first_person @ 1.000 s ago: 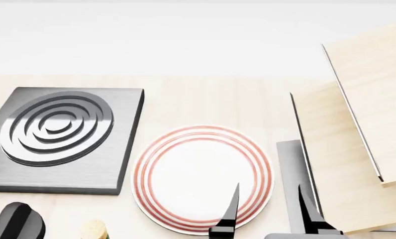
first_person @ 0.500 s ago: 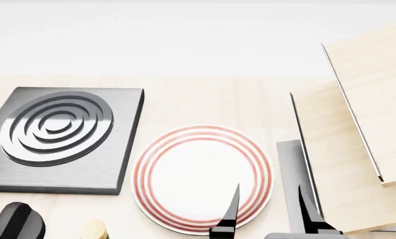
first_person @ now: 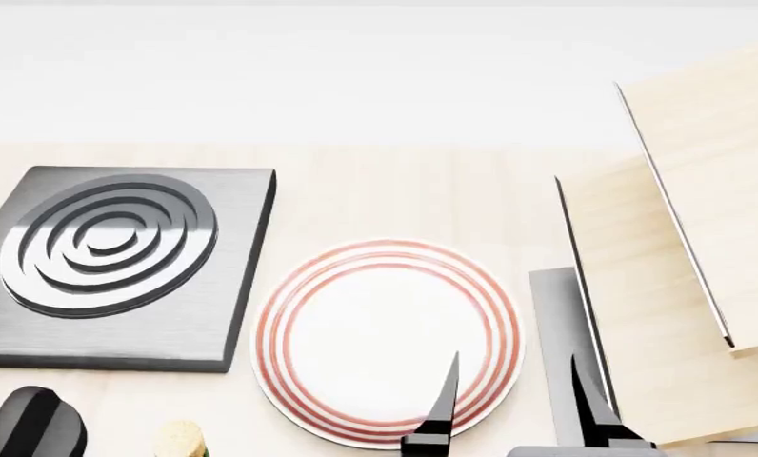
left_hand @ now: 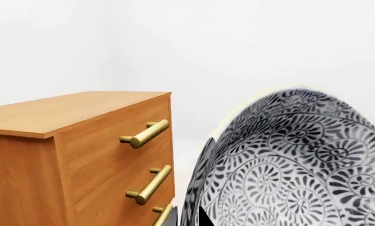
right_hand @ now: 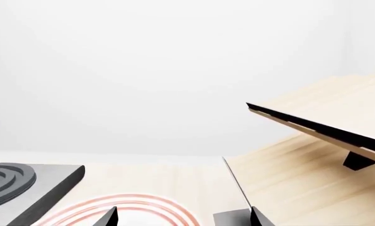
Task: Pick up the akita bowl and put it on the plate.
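The akita bowl [left_hand: 294,165], white with a dense dark floral pattern, fills much of the left wrist view. It is tilted on its side and raised off the table. My left gripper [left_hand: 189,220] is shut on its rim, with one dark fingertip [left_hand: 205,218] inside the bowl. The head view does not show the bowl. The plate [first_person: 386,343], white with red rings, lies at the middle of the table with nothing on it. My right gripper [first_person: 519,409] is open over the plate's right edge, and the right wrist view shows the right gripper [right_hand: 184,221] above the plate's rim [right_hand: 137,202].
A square grey stove burner [first_person: 106,262] lies left of the plate. Pale wooden panels [first_person: 684,276] and a grey slab [first_person: 554,333] stand to the right. A dark rounded part [first_person: 29,424] and a small beige thing [first_person: 182,438] sit at the bottom left. A wooden drawer chest [left_hand: 80,155] is beside the bowl.
The dark part at the head view's bottom left shifted slightly and came back. A patterned sliver showed briefly at the left edge. The right gripper has not moved.
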`<state>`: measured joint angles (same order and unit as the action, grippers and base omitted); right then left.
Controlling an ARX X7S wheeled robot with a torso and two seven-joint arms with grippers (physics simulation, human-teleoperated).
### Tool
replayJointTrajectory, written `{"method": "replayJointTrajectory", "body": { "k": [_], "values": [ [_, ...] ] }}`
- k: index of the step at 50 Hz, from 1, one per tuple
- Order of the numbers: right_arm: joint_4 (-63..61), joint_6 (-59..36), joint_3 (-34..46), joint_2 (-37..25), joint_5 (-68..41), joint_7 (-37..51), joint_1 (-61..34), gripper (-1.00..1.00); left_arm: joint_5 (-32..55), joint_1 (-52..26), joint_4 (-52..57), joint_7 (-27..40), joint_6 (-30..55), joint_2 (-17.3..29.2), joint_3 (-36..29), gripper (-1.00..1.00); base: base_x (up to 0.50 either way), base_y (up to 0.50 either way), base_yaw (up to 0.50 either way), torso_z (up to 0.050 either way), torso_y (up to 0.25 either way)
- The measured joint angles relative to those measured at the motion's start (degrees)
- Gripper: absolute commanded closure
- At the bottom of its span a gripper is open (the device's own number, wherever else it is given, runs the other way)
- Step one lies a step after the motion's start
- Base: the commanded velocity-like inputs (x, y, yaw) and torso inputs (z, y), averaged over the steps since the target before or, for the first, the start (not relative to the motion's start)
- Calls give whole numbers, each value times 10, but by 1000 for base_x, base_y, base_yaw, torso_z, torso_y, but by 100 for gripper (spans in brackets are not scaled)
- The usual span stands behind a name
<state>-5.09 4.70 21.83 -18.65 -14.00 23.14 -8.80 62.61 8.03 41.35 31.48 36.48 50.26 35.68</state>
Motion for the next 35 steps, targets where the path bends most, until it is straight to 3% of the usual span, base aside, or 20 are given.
{"method": "replayJointTrajectory", "body": {
  "k": [22,35],
  "values": [
    [-2,-2,3,-2,-3,2,-2,-100,0,-119,-24,-3,-60,-9,-43,100,0,0,0,0,0],
    [3,0,5,-2,-2,3,-4,-100,34,-209,-46,6,-66,-20,-108,100,0,0,0,0,0]
  ]
}}
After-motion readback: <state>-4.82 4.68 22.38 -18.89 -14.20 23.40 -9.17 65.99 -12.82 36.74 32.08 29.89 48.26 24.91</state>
